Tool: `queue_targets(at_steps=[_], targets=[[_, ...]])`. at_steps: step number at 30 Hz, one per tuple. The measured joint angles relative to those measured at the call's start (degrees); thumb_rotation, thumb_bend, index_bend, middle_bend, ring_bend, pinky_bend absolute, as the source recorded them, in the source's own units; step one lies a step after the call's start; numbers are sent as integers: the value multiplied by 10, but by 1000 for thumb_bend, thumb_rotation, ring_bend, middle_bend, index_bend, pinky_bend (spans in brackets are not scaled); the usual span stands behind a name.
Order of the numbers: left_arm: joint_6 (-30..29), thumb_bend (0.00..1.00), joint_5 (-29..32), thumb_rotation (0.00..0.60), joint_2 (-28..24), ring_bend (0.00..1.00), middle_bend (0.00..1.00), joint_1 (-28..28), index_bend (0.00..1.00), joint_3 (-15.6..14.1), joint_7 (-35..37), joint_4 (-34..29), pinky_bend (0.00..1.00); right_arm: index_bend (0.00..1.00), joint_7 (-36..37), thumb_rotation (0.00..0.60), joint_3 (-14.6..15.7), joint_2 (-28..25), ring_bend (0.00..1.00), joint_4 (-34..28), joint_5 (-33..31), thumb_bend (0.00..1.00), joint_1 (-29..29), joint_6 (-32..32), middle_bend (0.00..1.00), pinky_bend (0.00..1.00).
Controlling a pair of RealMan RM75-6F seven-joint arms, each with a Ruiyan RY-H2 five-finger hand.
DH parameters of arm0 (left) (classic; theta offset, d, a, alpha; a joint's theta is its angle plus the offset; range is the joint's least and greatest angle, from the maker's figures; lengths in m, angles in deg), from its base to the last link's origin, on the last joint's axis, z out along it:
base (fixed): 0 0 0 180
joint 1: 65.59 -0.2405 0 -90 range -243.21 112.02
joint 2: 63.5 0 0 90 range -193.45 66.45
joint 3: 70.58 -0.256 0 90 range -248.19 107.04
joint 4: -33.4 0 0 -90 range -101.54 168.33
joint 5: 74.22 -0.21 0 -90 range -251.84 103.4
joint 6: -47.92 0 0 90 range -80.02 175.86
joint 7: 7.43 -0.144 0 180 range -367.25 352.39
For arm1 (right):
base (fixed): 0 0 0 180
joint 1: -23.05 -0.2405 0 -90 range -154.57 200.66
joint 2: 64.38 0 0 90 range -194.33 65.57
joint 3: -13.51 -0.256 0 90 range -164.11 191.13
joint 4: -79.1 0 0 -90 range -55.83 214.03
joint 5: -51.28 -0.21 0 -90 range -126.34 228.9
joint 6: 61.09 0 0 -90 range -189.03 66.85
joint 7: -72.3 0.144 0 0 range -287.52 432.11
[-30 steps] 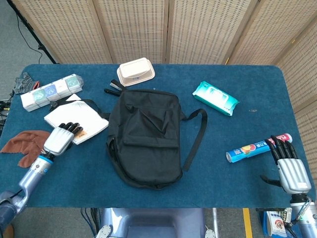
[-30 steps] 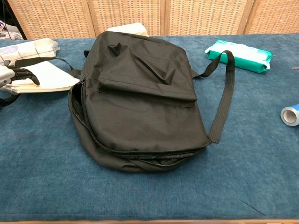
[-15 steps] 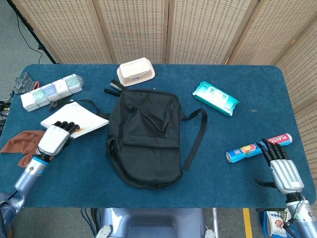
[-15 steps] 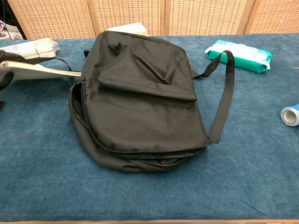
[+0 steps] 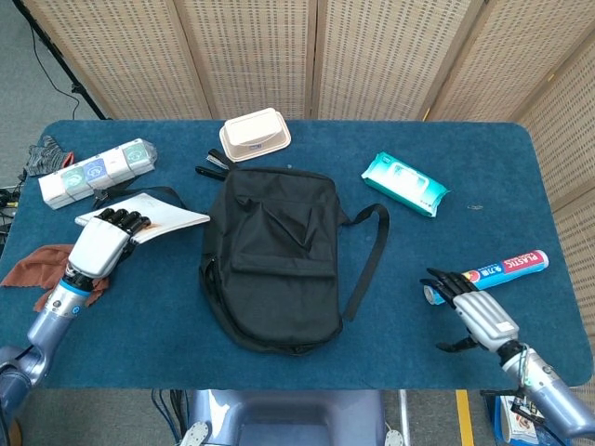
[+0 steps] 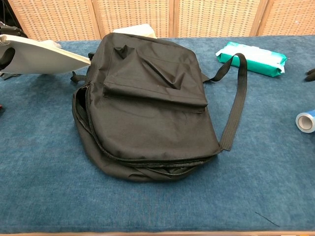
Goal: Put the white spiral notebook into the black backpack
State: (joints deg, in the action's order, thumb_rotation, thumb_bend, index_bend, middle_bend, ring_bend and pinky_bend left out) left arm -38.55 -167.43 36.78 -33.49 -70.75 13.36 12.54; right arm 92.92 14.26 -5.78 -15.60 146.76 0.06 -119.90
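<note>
The white spiral notebook point(image 5: 158, 217) point(image 6: 44, 58) is lifted off the table at the left, tilted with its underside facing the chest view. My left hand point(image 5: 100, 245) grips its near-left edge. The black backpack point(image 5: 270, 260) point(image 6: 147, 98) lies flat in the middle of the blue table point(image 5: 279, 362), its zipper open along the near-left side point(image 6: 83, 128). My right hand point(image 5: 476, 311) hovers at the front right with fingers spread and nothing in it, just left of a plastic-wrap roll point(image 5: 493, 275); only its fingertips point(image 6: 310, 73) show in the chest view.
A beige lidded box point(image 5: 255, 134) sits behind the backpack. A teal wipes pack point(image 5: 404, 183) lies at the back right. A tissue pack point(image 5: 96, 174) and a brown cloth point(image 5: 37, 269) lie at the left. The backpack's strap point(image 5: 367, 255) loops out to the right.
My left hand has lifted the notebook off the table and tilted it up. My right hand has moved left and inward, toward the end of the plastic-wrap roll.
</note>
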Motion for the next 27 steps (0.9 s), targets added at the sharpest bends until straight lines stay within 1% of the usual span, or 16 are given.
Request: queue_targets(at_steps=[5,9,15,22,27], targets=[[4,665,0,600,-17,460,556,2,664,-1,-2,-29,550,142,-3,600,-11,37,0,-8,-12,0,-30,35,47,110],[9,665,0,600,-34,460,556,4,664,-2,-10,-58,550,147,-26,600,-19,75,1,-13,-31,0,-45,56,55,110],[24,665,1,600,-67,460,556,9,663,-1,-31,-123,550,158,-59,600,-31,123,7,-23,-65,0,-72,88,64,110],[41,665,4,600,-110,465,557,12,665,1,-67,-200,550,172,-90,600,-38,156,24,-38,-85,0,-97,114,81,111],[44,664,2,600,-131,466,557,12,665,1,-86,-233,550,192,-105,600,-41,184,36,-44,-95,0,-115,130,90,124]])
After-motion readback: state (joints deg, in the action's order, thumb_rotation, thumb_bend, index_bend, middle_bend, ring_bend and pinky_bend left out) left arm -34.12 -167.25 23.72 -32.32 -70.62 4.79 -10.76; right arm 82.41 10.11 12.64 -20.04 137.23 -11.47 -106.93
